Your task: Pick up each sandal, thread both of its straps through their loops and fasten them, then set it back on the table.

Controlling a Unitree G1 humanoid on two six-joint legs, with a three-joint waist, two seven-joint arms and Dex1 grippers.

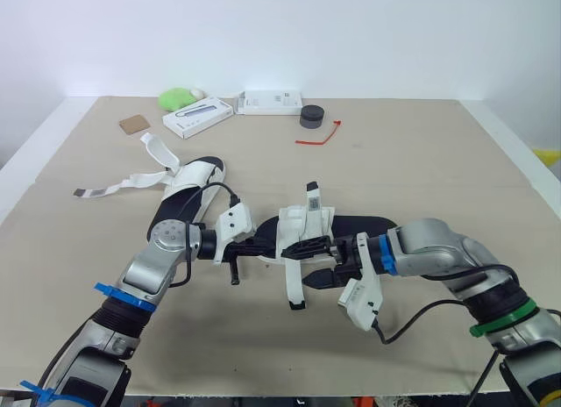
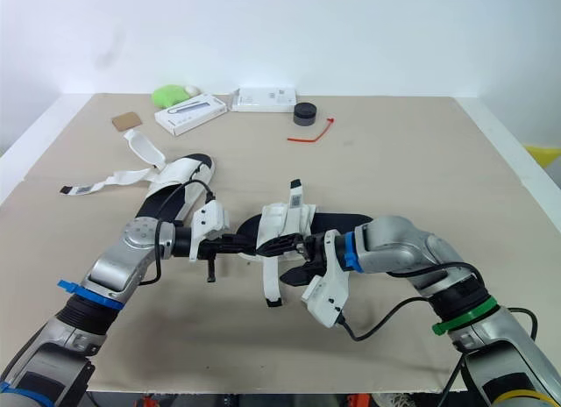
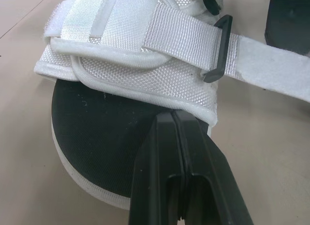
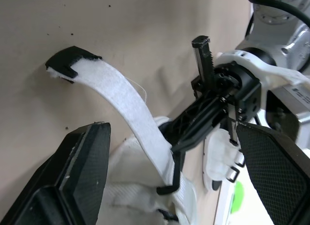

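So, the sandal (image 1: 298, 227) being worked on lies flat mid-bench, a bit toward the front edge, with both arms meeting over it. The left tool (image 1: 266, 246) has its fingers pressed together, tips on the black footbed right at the rim of the white upper. I can't make out anything caught between them. The right tool (image 1: 314, 260) comes in from the other side with its fingers spread wide. One loose strap (image 4: 131, 113) runs out between them through a black loop (image 3: 216, 50), and its black tip (image 1: 296, 303) points toward the front edge.

The second sandal (image 1: 195, 174) sits further back on the left, well apart from the first, with its straps flopped out toward the left edge.

Room-wise, the back right corner of the bench (image 1: 421, 161) is bare. The clutter hugs the back edge: a green thing (image 1: 180, 97), two white boxes (image 1: 197, 117) (image 1: 272, 102), a black puck (image 1: 311, 117), a red tie (image 1: 320, 135) and a brown card (image 1: 134, 124).
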